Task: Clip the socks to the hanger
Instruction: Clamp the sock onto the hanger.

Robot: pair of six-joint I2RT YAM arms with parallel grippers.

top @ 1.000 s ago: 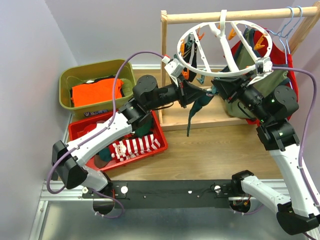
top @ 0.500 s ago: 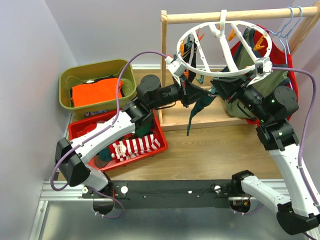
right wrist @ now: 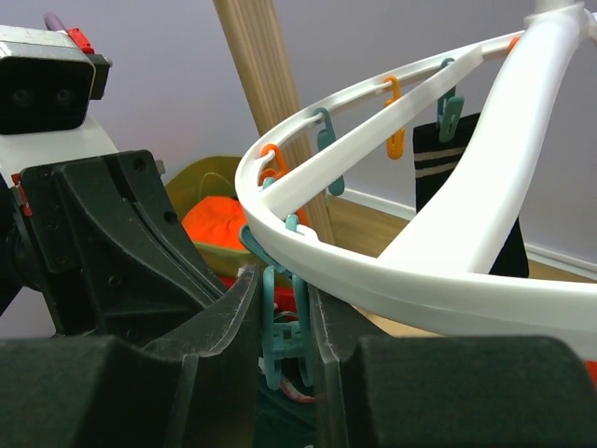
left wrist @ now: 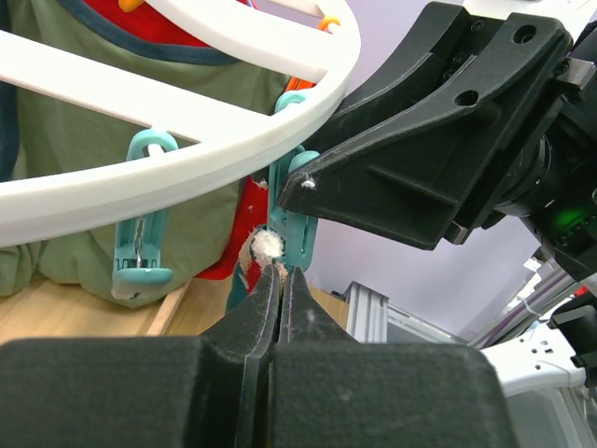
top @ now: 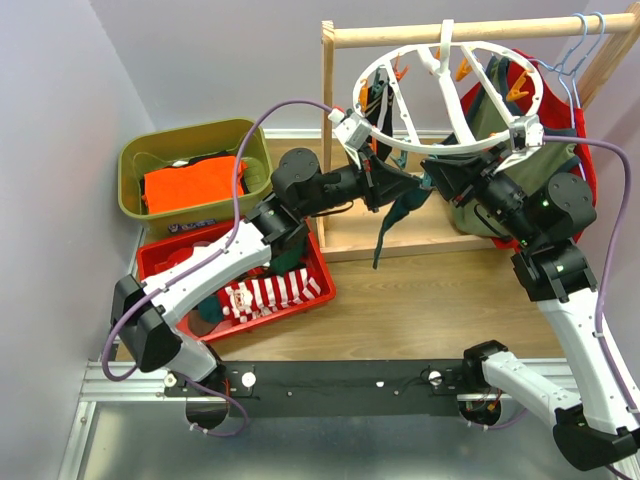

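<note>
- Hung by its hook from the wooden rail (top: 480, 31): hanger (top: 455, 95), white ring roughly level, orange and teal clips dangling from the rim.
- Just under the hanger's near rim: left gripper (left wrist: 280, 276), clenched, fingers pressed together on the top edge of a dark green sock (top: 383, 235), the rest dangling below the hanger.
- Meeting it there from the opposite side: right gripper (right wrist: 280, 285), squeezed onto a teal clip (right wrist: 272, 359), one finger on each side of it.
- At the left fingertips: the clip's lower end touching the sock's edge; cannot tell whether it bites the fabric.
- At the hanger's far rim: black sock with pale stripes (right wrist: 438, 163), clipped and hanging.
- Behind the hanger: olive shirt (left wrist: 56, 215) and red shirt (top: 585, 170).
- Well left of and below the hanger: red basket (top: 322, 272) holding a red-and-white striped sock (top: 268, 292); beyond that, olive bin (top: 185, 135) with a folded orange garment (top: 190, 185).
</note>
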